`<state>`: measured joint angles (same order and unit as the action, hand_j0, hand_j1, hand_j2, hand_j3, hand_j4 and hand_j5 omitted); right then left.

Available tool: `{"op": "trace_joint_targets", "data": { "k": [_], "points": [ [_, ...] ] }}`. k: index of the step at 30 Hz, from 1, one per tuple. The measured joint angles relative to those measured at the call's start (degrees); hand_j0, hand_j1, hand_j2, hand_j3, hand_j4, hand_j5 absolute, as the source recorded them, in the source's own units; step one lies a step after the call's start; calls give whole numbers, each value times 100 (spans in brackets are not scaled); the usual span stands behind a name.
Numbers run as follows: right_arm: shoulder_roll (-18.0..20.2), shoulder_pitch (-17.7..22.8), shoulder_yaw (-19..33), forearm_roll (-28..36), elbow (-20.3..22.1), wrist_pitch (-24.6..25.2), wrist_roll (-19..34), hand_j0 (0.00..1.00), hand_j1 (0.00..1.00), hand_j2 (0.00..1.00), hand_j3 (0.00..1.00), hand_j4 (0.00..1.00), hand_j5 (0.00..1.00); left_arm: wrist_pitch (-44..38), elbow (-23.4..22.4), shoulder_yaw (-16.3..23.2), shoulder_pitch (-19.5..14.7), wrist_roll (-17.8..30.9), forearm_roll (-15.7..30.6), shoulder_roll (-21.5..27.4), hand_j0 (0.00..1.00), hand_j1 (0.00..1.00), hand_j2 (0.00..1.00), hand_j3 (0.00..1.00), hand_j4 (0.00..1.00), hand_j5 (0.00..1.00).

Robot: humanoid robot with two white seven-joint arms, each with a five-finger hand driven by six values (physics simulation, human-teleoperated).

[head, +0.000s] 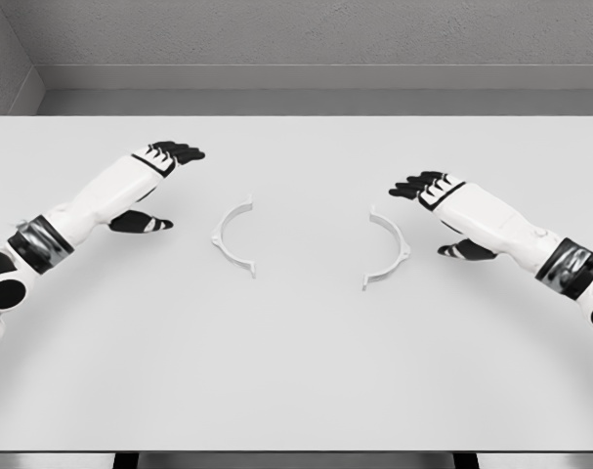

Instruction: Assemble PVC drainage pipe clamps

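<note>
Two white half-ring pipe clamp pieces lie flat on the white table [296, 371]. The left clamp half [233, 235] bows toward the left, the right clamp half [389, 248] bows toward the right, and a wide gap separates them. My left hand [157, 186] hovers left of the left half, fingers spread and holding nothing. Over at the right of the right half is my right hand [441, 213], also with relaxed, extended fingers and nothing in it. Neither hand touches a clamp piece.
The table's far edge meets a grey wall and floor strip at the top. Its near edge runs along the bottom of the view. Both white forearms slant in from the lower corners.
</note>
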<state>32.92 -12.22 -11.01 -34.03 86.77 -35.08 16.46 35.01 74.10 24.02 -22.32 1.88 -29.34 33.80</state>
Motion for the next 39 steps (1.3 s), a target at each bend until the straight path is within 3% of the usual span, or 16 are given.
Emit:
{"op": "trace_joint_targets", "data": {
  "k": [18,28,39],
  "points": [
    [-350,-343,-317,-167,-632,0,-5,100,100,100,100,100,100,0,-158,299,-132,0,-47,-528,100,100,100,100,100,100],
    [-401,-378,-351,-188,-687,0,-8,100,100,100,100,100,100,0,-673,313,-308,0,-48,-656,100,100,100,100,100,100],
    [-547,-413,-408,-265,-682,0,-1,100,100,100,100,100,100,0,-830,318,-316,0,-48,-745,100,100,100,100,100,100]
  ]
}}
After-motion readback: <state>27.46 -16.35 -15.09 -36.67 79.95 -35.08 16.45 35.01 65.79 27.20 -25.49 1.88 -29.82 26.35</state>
